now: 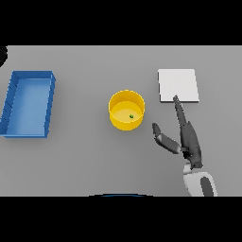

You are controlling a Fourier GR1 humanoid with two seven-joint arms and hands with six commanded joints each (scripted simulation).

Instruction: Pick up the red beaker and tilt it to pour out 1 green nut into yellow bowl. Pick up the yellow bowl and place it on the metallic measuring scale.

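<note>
A yellow bowl (126, 110) stands at the middle of the table with one small green nut (131, 116) inside it. To its right, further back, lies the flat pale square scale (177, 85). My right hand (189, 137) is open to the right of the bowl, apart from it, its fingers stretched toward the scale's near edge and its thumb spread toward the bowl. No red beaker shows in the head view. A bit of my left hand shows at the left edge of the head view.
A blue rectangular bin (29, 103) sits at the far left of the table.
</note>
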